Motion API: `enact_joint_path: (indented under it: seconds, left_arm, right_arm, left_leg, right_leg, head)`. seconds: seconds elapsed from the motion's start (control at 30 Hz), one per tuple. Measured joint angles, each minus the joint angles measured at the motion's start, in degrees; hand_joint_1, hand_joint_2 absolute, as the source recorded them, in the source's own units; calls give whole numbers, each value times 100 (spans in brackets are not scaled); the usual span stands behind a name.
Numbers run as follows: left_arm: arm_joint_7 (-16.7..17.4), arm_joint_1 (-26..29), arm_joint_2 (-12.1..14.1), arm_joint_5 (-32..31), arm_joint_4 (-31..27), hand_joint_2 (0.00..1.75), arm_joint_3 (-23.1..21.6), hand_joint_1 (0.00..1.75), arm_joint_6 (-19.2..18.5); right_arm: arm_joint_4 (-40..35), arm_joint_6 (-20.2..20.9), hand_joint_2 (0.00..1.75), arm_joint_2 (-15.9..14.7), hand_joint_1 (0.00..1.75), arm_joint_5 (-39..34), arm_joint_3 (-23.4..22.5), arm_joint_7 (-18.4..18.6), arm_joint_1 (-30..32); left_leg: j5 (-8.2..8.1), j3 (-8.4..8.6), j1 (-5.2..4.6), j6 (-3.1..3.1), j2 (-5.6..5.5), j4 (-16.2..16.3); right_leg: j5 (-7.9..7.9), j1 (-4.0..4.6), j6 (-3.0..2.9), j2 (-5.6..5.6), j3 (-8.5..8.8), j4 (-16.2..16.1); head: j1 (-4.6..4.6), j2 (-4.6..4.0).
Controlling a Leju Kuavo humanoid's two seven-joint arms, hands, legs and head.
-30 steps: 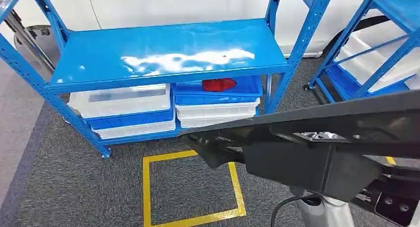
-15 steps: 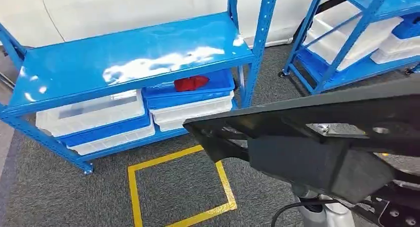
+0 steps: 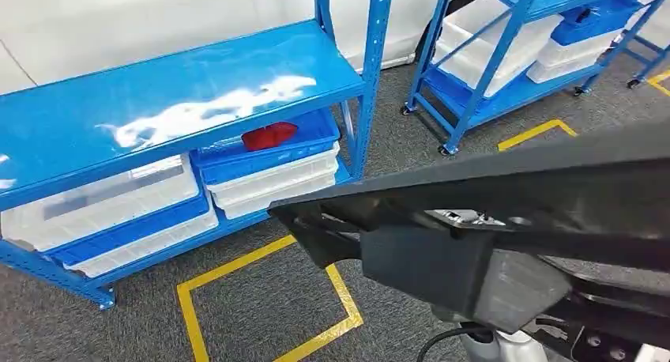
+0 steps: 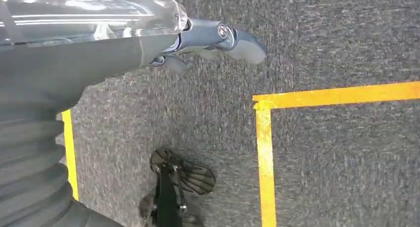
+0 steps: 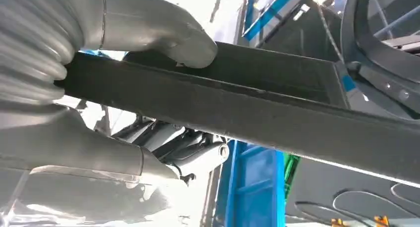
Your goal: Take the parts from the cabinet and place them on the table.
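Observation:
A long black part (image 3: 482, 196) crosses the lower right of the head view, with a blocky dark piece under its middle. In the right wrist view my right hand (image 5: 148, 31) grips this black part (image 5: 257, 110), thumb over one side and fingers wrapped beneath. My left hand (image 4: 213, 38) hangs over the grey carpet with nothing in it, its fingers apart. A red part (image 3: 269, 135) lies in a blue bin (image 3: 312, 145) on the lower level of the blue rack (image 3: 174, 85).
White and blue bins are stacked under the rack's shelf (image 3: 118, 196). A second blue rack (image 3: 506, 69) with white bins stands at the right. Yellow tape (image 3: 261, 299) marks a square on the carpet in front of me.
The whole picture has slid left, so the camera has turned right: the first rack sits further left and more of the second rack shows. The black part stays held in my right hand.

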Motion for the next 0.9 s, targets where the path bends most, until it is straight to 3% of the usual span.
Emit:
enact_joint_path:
  seconds: [0.03, 0.07, 0.13, 0.17, 0.2, 0.3, 0.33, 0.37, 0.4, 0.43, 0.5, 0.53, 0.57, 0.6, 0.63, 0.67, 0.7, 0.73, 0.83, 0.87, 0.9]
  left_arm:
    - [0, -3, 9, -33, 0, 175, 0, 0, -7]
    - [0, -13, 11, -46, 0, 175, 0, 0, -7]
    - [0, -42, 11, -59, 0, 175, -2, 0, -9]
    - [0, -54, 9, -65, 0, 175, -4, 0, -13]
    - [0, -55, 2, -87, 0, 175, -4, 0, -22]
    - [22, -61, 0, -90, 0, 175, -7, 0, -24]
    - [24, -71, 0, -90, 0, 175, -7, 0, -22]
    - [28, -80, 9, -90, 0, 175, -7, 0, -20]
    - [28, -74, 9, -90, 0, 175, -9, 0, -20]
    - [35, -56, 11, -87, 0, 175, -7, 0, -17]
    - [37, -2, 22, -87, 0, 175, -7, 0, -20]
    - [37, 14, 22, -87, 0, 175, -7, 0, -26]
    - [42, 22, 20, -87, 0, 175, -7, 0, -42]
    - [46, 20, 17, -87, 0, 175, -9, 0, -57]
    - [46, 17, 20, -87, 0, 175, -7, 0, -63]
    - [57, 17, 17, -81, 0, 175, -7, 0, -61]
    - [83, 14, 9, -52, 0, 175, -7, 0, -59]
    - [90, 18, 0, -37, 0, 175, 0, 0, -50]
    - [111, 8, -46, -22, 0, 175, 2, 0, -39]
    - [109, -5, -79, -22, 0, 175, 2, 0, -39]
    - [105, -17, -81, -22, 0, 175, 4, 0, -39]
  right_arm:
    - [103, -104, 175, -2, 175, 44, 81, 0, -23]
    - [188, -184, 175, -7, 175, 83, 155, 4, -53]
    - [313, -315, 175, -20, 175, 116, 326, 9, -116]
    - [369, -356, 175, -26, 175, 118, 419, 7, -169]
    - [422, -382, 175, -28, 175, 120, 492, 7, -229]
    - [544, -432, 175, -44, 175, 107, 616, 4, -266]
    - [568, -430, 175, -50, 175, 103, 644, 4, -270]
    - [579, -432, 175, -50, 175, 94, 664, 7, -265]
    - [603, -432, 175, -50, 175, 83, 690, 0, -292]
    - [629, -432, 175, -50, 175, 72, 723, -2, -303]
    - [686, -430, 175, -61, 175, 76, 745, 0, -283]
    - [719, -430, 175, -68, 175, 76, 754, 0, -268]
    - [741, -430, 175, -79, 175, 76, 760, 0, -253]
    - [760, -424, 175, -90, 175, 76, 763, 0, -249]
    - [776, -422, 175, -98, 175, 76, 765, 0, -250]
    - [787, -398, 175, -101, 175, 72, 771, 0, -252]
    - [804, -376, 175, -103, 175, 70, 771, 0, -256]
    - [819, -351, 175, -105, 175, 72, 774, 2, -274]
    - [826, -310, 175, -129, 175, 76, 782, 2, -286]
    - [826, -308, 175, -144, 175, 76, 782, 2, -296]
    - [824, -308, 175, -157, 175, 70, 782, 2, -320]
  left_leg:
    - [0, 1, -1, -1, 77, 1]
    - [-2, 1, -1, -4, 143, 3]
    - [-15, 10, -10, -24, 246, 13]
    - [-27, 27, -20, -42, 287, 18]
    - [-50, 23, -67, -79, 343, 38]
    - [-51, 45, -64, -161, 498, 18]
    - [-60, 62, -72, -198, 559, 19]
    - [-135, 35, -29, -233, 405, 73]
    - [-301, -51, -22, -253, 130, 291]
    - [-544, -237, -16, -271, -15, 714]
    - [-903, -648, -16, -307, -91, 1605]
    - [-907, -749, -14, -316, -91, 1794]
    - [-767, -716, -4, -320, -92, 1692]
    - [-534, -574, 14, -322, -101, 1365]
    - [-227, -327, 38, -327, -143, 818]
    - [2, -94, 70, -330, -299, 307]
    - [-124, -29, 81, -314, -547, 190]
    - [-113, -26, 75, -268, -556, 135]
    - [-84, -32, 49, -156, -393, 147]
    - [-45, -25, 90, -97, -313, 104]
    - [-32, -16, 66, -71, -269, 84]
  right_leg:
    - [48, -15, 7, -13, -32, 81]
    - [201, -27, 7, -28, 75, -111]
    - [635, -23, -31, -142, 591, -1055]
    - [785, 7, -87, -379, 887, -1567]
    - [696, 99, -143, -625, 947, -1735]
    - [734, 109, -193, -384, 883, -1720]
    - [767, 76, -242, -322, 884, -1770]
    - [803, 38, -270, -277, 916, -1811]
    - [822, 27, -306, -214, 910, -1825]
    - [830, 28, -319, -152, 900, -1825]
    - [837, 30, -330, 7, 889, -1819]
    - [838, 29, -328, 84, 885, -1810]
    - [838, 26, -327, 161, 886, -1796]
    - [832, 22, -319, 234, 886, -1778]
    - [821, 13, -297, 317, 887, -1748]
    - [800, 5, -264, 384, 880, -1708]
    - [792, 26, -219, 440, 852, -1679]
    - [797, 16, -181, 514, 803, -1632]
    - [863, -1, -52, 669, 760, -1683]
    - [827, -22, -40, 631, 742, -1645]
    - [718, 18, -17, 278, 677, -1494]
  head:
    - [0, 0]
    - [0, 0]
    - [0, 0]
    - [0, 0]
    - [0, 0]
    - [0, 0]
    - [0, 0]
    - [0, 0]
    - [0, 0]
    - [-2, 0]
    - [0, 0]
    - [0, 0]
    - [0, 0]
    - [0, 0]
    - [0, 0]
    - [0, 0]
    - [0, 0]
    - [0, 0]
    - [0, 0]
    - [0, 0]
    - [2, 0]
